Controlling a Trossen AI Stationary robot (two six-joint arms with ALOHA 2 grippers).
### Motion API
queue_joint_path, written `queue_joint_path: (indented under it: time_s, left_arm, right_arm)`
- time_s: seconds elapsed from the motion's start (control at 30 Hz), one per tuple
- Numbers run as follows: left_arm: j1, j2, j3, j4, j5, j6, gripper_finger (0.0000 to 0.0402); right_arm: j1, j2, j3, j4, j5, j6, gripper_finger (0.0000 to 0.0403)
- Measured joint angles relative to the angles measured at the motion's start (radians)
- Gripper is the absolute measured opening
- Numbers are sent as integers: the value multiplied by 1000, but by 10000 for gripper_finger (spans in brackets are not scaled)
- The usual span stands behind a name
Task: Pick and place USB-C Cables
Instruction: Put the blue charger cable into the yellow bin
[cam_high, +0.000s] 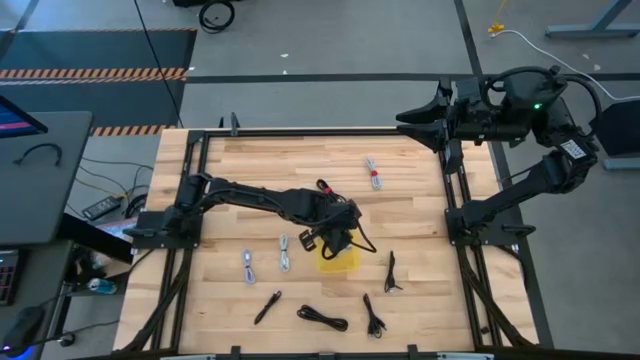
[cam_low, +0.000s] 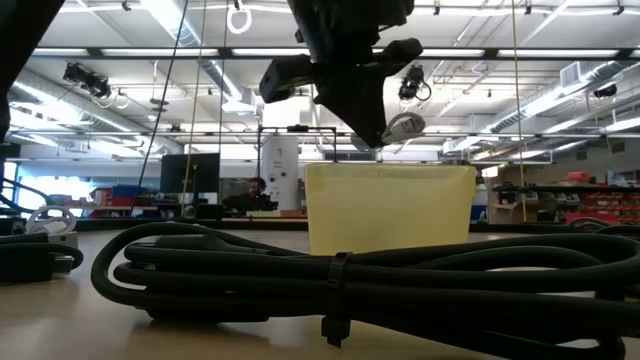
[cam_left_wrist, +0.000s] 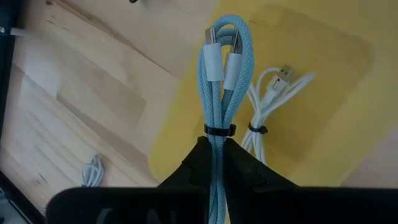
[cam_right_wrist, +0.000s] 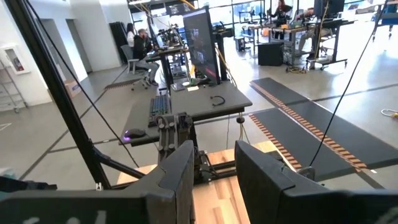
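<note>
My left gripper hangs over a yellow bin in the middle of the table, shut on a light blue-grey bundled USB-C cable. In the low view the gripper stands just above the bin's rim, and the cable's end pokes out beside it. A white bundled cable lies on the bin's floor. More bundled cables lie on the table: light ones and black ones. My right gripper waits open, raised at the far right. My left gripper pinches the blue-grey bundle between its two fingers, just behind the black tie at its middle. The fingers slant down from above and the bundle runs along them. Its looped end with the two white plugs sticks out past the fingertips, clear of the bin.
A black cable bundle lies close before the low camera. Two further black cables lie near the front edge. Black frame rails line the table's sides. Bare wood lies at the far left.
</note>
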Motion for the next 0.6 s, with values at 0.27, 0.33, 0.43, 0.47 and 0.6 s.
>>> queue_joint_path:
  time_s: [0.27,0.33,0.43,0.47,0.6]
  left_arm:
    - [-1,45,-1,-63,48,-83,21]
    - [0,52,-2,-65,46,-84,21]
    - [2,63,0,-32,45,-87,21]
    - [2,64,-2,-46,45,-92,21]
    - [2,79,-2,-50,45,-99,21]
  right_arm:
    - [0,0,0,-10,-1,-1,123]
    - [0,0,0,-21,-4,-2,123]
    - [0,1,0,-34,-4,-2,123]
    - [0,2,0,-34,-5,-1,123]
    - [0,2,0,-38,-8,-2,123]
